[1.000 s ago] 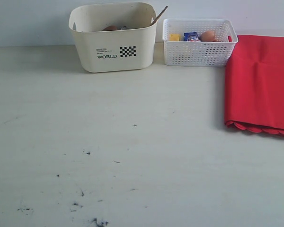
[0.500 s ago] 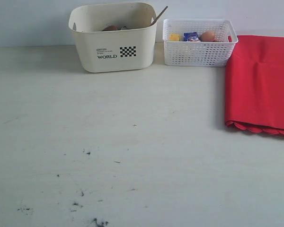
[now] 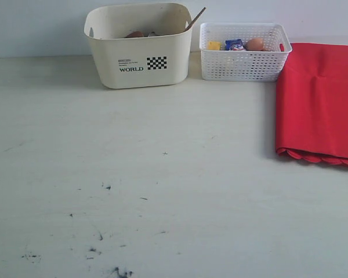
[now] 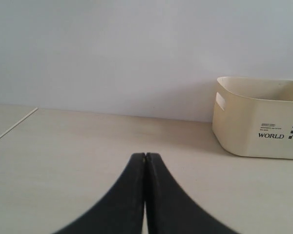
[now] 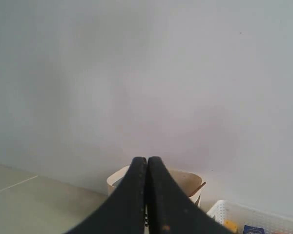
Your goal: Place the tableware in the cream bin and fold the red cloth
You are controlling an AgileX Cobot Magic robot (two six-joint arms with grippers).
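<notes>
No change seen: cream bin (image 3: 107, 55), red cloth (image 3: 319, 98) placed as before.

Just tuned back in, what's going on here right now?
Nothing is being handled. The left hand and right hand are both shut and empty, and neither shows in the exterior view. The cream bin has items inside, a wooden handle poking over its rim. The red cloth lies beside the white basket, looking folded.

White lattice basket (image 3: 239, 65) holds yellow cheese (image 3: 213, 45), blue carton (image 3: 234, 44) and egg (image 3: 255, 44).
</notes>
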